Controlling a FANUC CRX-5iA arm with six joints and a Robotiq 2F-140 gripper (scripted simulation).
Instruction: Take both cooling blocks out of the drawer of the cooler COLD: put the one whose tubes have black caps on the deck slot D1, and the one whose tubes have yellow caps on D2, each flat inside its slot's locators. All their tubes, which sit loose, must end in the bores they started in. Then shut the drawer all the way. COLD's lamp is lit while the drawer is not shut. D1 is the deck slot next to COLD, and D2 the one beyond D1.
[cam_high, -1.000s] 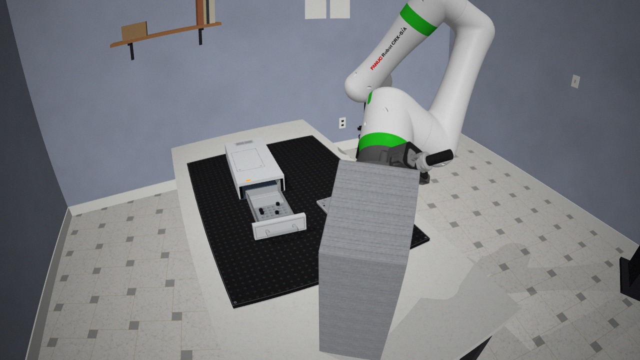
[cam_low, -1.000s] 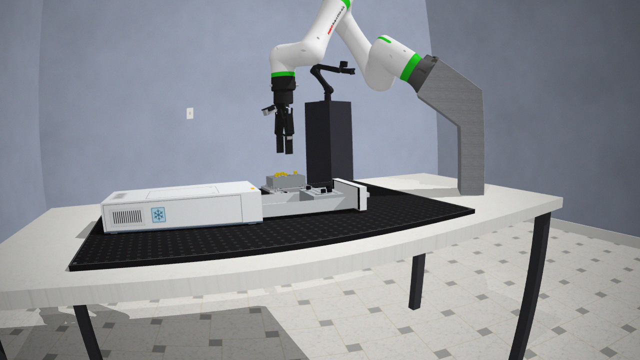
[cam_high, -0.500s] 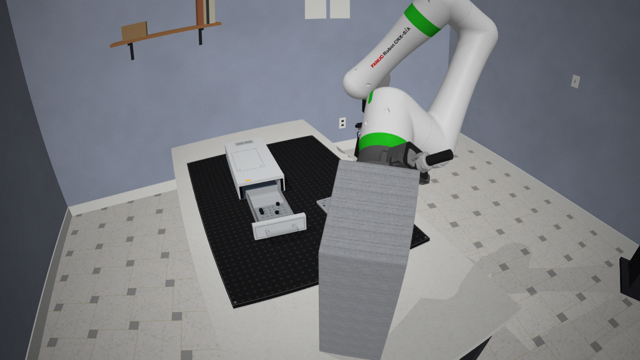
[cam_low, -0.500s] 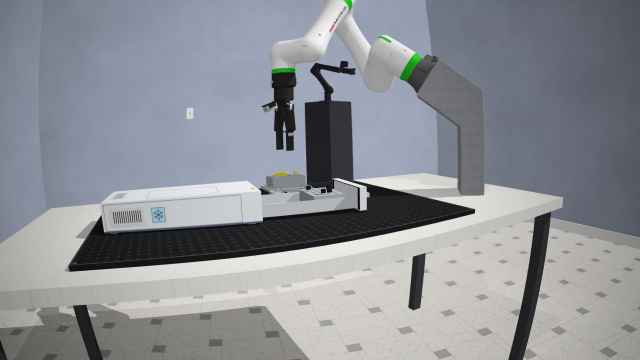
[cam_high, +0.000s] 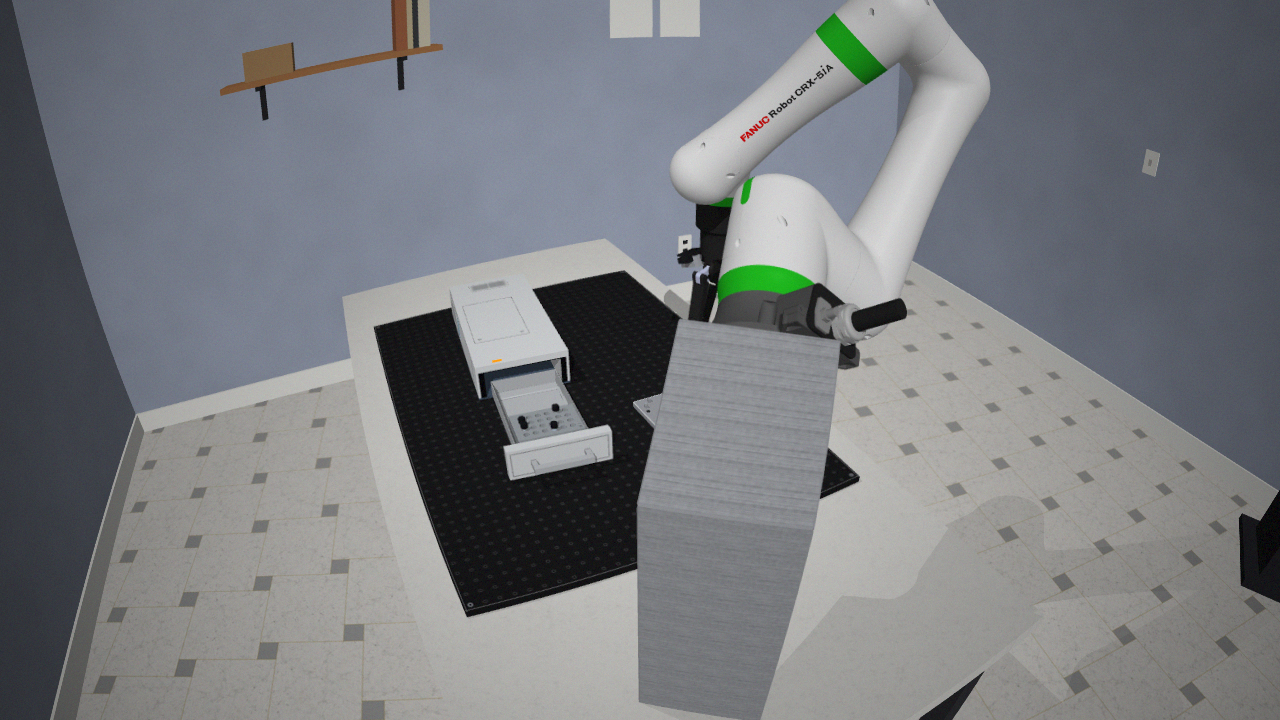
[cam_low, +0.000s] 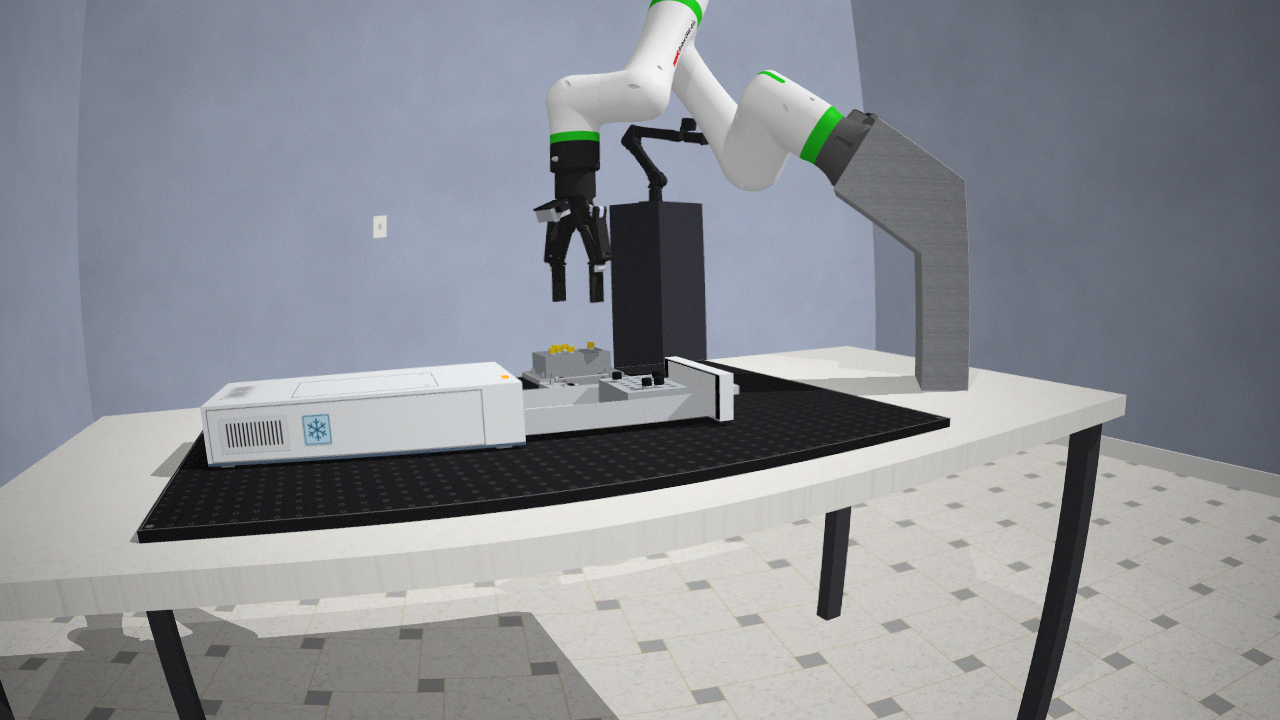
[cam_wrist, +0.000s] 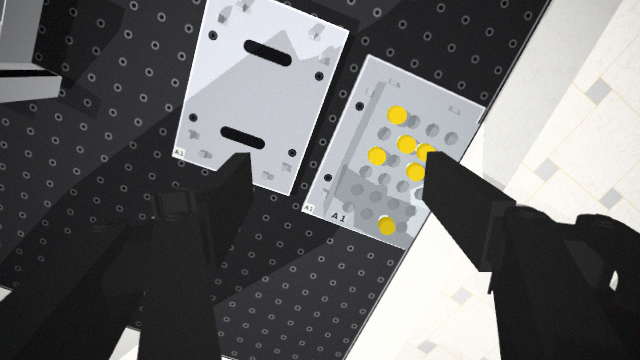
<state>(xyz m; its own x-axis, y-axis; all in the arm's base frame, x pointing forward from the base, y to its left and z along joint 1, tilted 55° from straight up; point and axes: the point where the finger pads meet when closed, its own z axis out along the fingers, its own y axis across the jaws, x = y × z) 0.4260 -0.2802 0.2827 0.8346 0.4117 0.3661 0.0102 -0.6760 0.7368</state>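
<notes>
The cooler COLD (cam_high: 505, 308) (cam_low: 375, 420) has its lamp (cam_high: 496, 360) (cam_low: 504, 377) lit orange and its drawer (cam_high: 559, 453) (cam_low: 590, 417) pulled out. The black-capped block (cam_high: 539, 417) (cam_low: 623, 394) sits in the drawer near its front. D1 (cam_wrist: 260, 100) is a bare plate with locators and two dark slots. The yellow-capped block (cam_low: 571, 363) (cam_wrist: 360, 156) sits on D2 (cam_wrist: 375, 70), looking level; one finger hides part of its edge in the wrist view. My gripper (cam_low: 577, 300) (cam_wrist: 338, 176) is open and empty, well above the blocks. In the top view the arm and pedestal hide D2.
The grey pedestal (cam_high: 729, 420) (cam_low: 942, 295) carries the arm. A dark column (cam_low: 657, 286) with a small jointed black arm (cam_low: 646, 161) stands behind the deck. The black perforated deck (cam_high: 537, 528) (cam_low: 358, 488) (cam_wrist: 280, 280) lies on the pale table (cam_high: 393, 537) (cam_low: 1002, 407).
</notes>
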